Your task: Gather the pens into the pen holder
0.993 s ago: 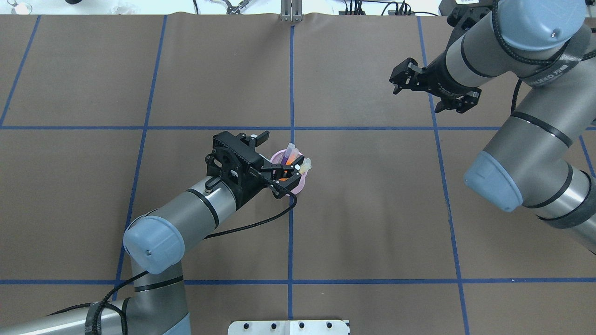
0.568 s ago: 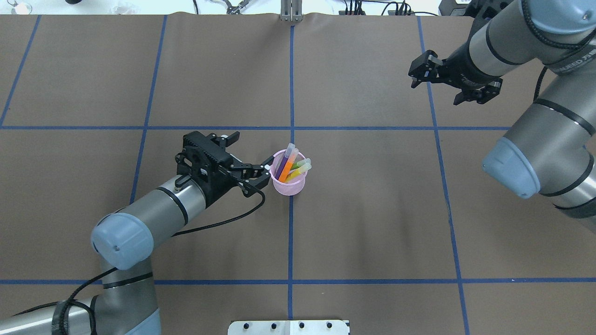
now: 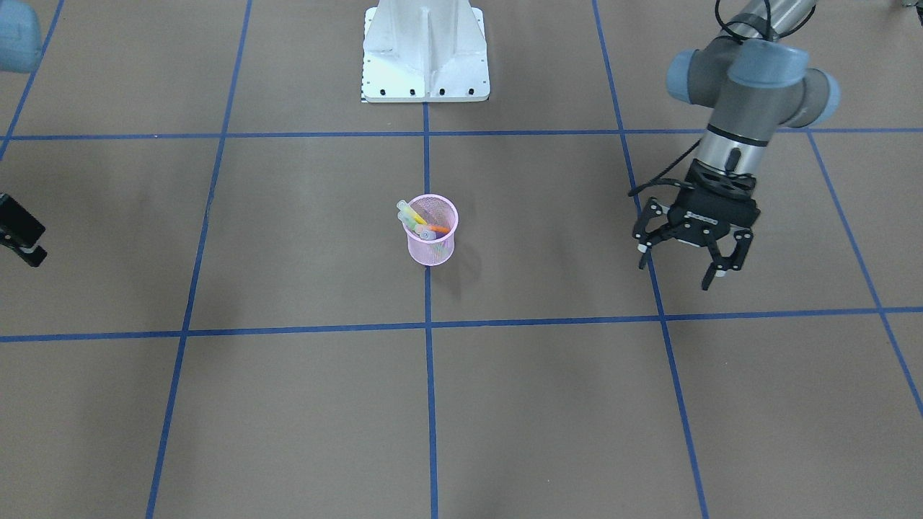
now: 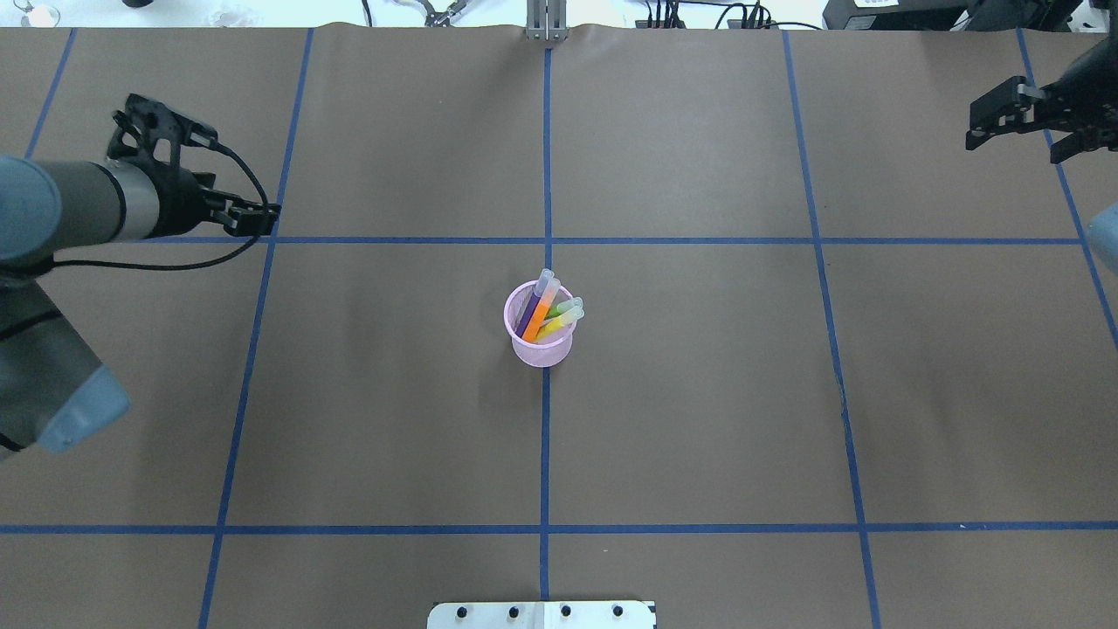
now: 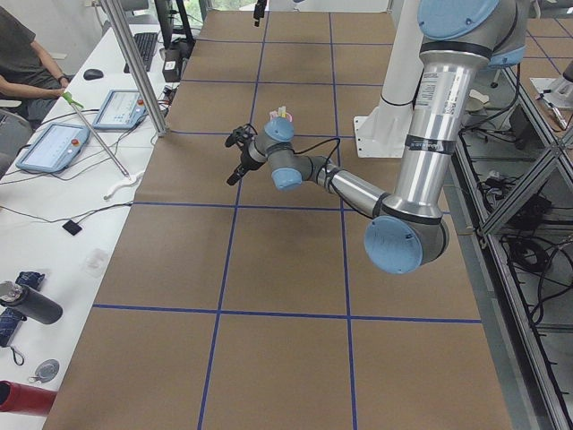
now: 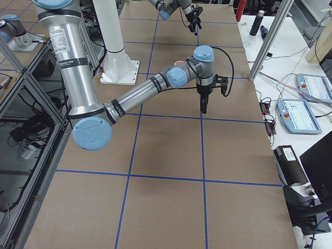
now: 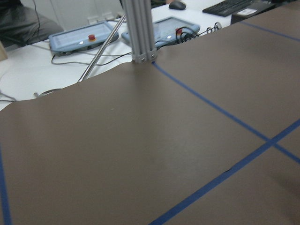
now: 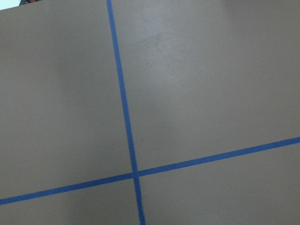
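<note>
We judge the pens (image 4: 537, 316) light, stiff and slick: pinch them mid-barrel. The pen holder (image 4: 541, 354) looks tippy. The left gripper (image 3: 676, 272) and right gripper (image 4: 1013, 148) gape empty.

A brown mat (image 4: 699, 419) covers the bench, crossed by a grid of blue tape lines (image 4: 545, 454). Beyond the far edge runs a white desk (image 5: 45, 269) with control tablets (image 5: 54, 146), a keyboard (image 5: 143, 49) and cables. An aluminium post (image 7: 140, 28) stands at that edge.

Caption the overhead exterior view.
Four pens in the pink pen holder at centre; left tool and right tool open, far aside.
</note>
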`<action>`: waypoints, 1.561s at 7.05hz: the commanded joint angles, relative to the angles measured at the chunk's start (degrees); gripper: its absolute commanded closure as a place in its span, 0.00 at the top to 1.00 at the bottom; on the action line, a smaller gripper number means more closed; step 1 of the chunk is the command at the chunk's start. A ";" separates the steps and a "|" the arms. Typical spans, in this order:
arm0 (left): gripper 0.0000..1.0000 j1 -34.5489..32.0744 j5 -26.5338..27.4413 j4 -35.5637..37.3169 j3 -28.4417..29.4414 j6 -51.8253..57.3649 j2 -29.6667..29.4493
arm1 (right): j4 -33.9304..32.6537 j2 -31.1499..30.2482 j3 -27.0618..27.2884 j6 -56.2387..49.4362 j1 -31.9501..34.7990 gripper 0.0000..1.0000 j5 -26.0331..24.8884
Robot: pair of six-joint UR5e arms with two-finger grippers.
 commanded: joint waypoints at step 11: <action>0.99 -41.50 -33.40 39.95 7.73 39.96 8.02 | -0.40 -5.95 -17.79 -33.80 17.90 1.00 10.62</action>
